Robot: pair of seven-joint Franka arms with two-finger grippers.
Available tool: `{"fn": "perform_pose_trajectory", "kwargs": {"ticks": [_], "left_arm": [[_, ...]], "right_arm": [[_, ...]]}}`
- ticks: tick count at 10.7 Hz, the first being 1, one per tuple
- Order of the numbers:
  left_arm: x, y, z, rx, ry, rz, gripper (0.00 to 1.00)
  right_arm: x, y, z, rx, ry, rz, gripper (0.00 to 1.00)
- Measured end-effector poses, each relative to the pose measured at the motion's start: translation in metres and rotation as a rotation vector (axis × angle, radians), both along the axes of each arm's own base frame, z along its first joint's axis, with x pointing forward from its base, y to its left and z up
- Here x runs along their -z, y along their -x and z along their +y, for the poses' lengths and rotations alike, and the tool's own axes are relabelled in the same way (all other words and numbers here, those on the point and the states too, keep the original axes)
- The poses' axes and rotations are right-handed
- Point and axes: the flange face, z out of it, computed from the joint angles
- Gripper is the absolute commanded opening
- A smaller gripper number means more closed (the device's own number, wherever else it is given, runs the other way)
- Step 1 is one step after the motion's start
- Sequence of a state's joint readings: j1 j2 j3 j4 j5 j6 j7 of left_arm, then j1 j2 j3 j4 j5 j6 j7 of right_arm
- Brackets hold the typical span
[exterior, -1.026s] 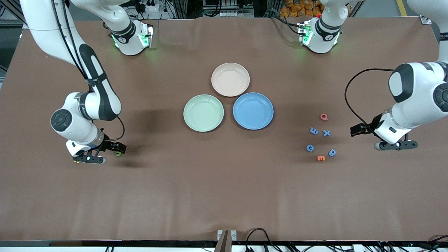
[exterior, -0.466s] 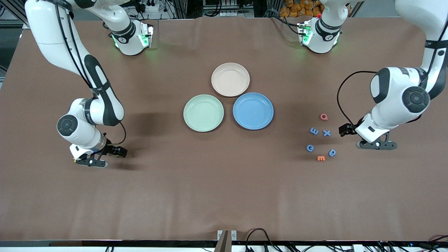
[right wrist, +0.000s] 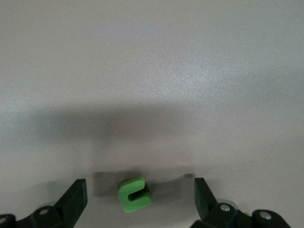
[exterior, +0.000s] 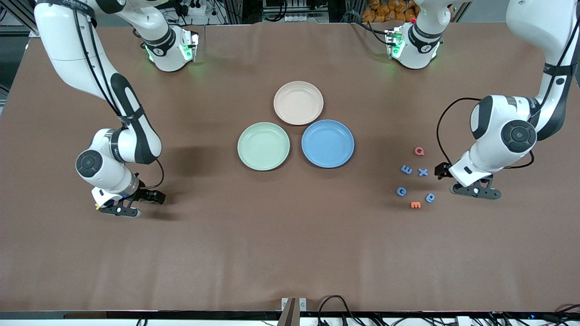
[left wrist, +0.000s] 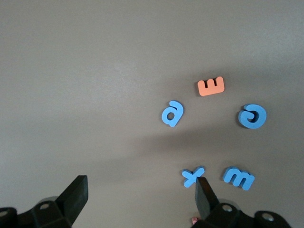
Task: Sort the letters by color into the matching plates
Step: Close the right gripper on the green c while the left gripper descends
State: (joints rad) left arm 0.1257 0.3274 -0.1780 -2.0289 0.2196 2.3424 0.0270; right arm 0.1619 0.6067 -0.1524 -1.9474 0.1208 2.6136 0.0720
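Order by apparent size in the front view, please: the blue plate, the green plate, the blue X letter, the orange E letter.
1. blue plate and green plate: they look alike.
2. blue X letter and orange E letter: far smaller, too alike to rank.

- A brown cloth (exterior: 290, 253) covers the counter (exterior: 13, 312) from edge to edge, with faint creases running across it.
- Soft shadows lie on the cloth, darkest toward the right arm's end, beside the middle of the counter.
- Green lights (exterior: 186, 52) glow along the counter's edge farthest from the front camera.
- Above that edge, black cables and a white power strip (exterior: 192, 8) sit among dark metal framing.
- An orange heap (exterior: 385, 10) shows there too; what it is cannot be told.
- Plain grey floor shows at the top corner.
- At the nearest edge, black cables (exterior: 335, 304) loop over, beside a small grey bracket (exterior: 293, 304).
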Motion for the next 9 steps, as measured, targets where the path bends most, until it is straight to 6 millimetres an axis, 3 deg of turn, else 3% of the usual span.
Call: {"fn": "perform_pose_trajectory", "kwargs": {"ticks": [1, 6, 9], "left_arm": [[0.004, -0.001, 0.000, 0.018, 0.003, -0.002, 1.00], [0.023, -0.004, 0.004, 0.096, 0.015, 0.004, 1.00], [0.032, -0.006, 0.000, 0.102, 0.022, 0.011, 1.00]], "right_arm": [[0.000, 0.000, 0.000, 0.003, 0.000, 0.000, 0.79], [0.003, 0.002, 0.001, 0.006, -0.001, 0.006, 0.58], [0.001, 0.001, 0.001, 0.008, -0.004, 0.004, 0.51]]}}
